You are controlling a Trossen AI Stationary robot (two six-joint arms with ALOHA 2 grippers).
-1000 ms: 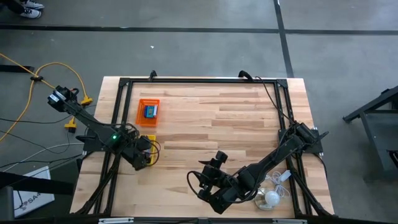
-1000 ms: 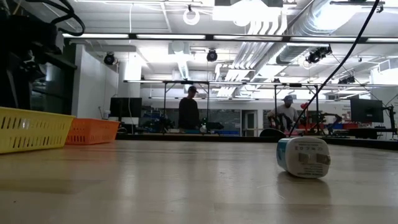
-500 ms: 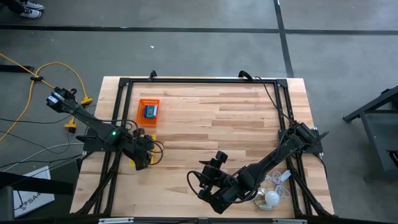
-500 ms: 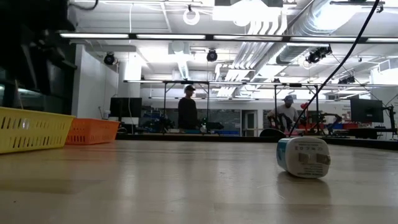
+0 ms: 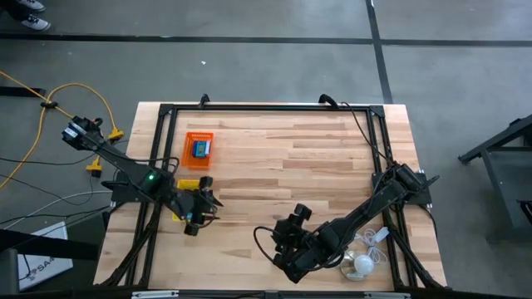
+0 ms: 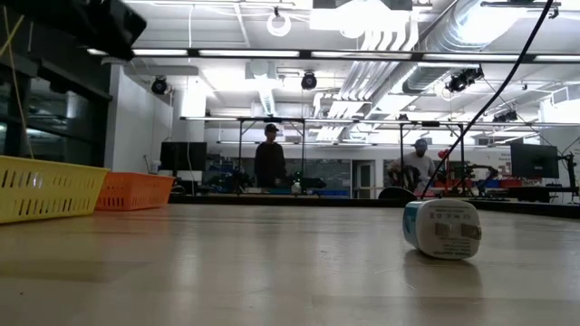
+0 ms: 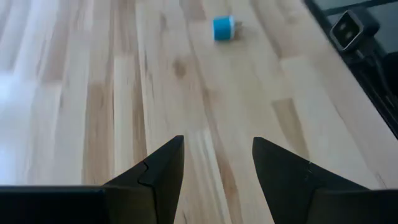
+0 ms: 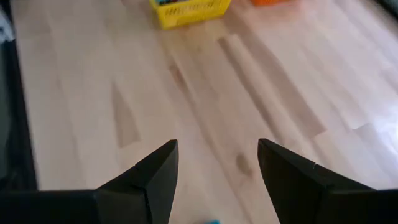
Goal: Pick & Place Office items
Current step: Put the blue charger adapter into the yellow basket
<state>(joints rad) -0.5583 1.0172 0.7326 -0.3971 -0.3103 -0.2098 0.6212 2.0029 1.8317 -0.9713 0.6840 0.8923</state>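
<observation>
While the right pincer waits open and empty near the desk's front edge, the left pincer, also open and empty, has swung off the yellow tray toward bare wood; a blue block lies ahead, likely next.

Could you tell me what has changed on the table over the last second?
The left gripper swung away from the yellow tray toward the table's middle, open and holding nothing. The right gripper shifted slightly, also open and holding nothing. The orange tray, the white cable bundle and the white round piece stayed put.
</observation>
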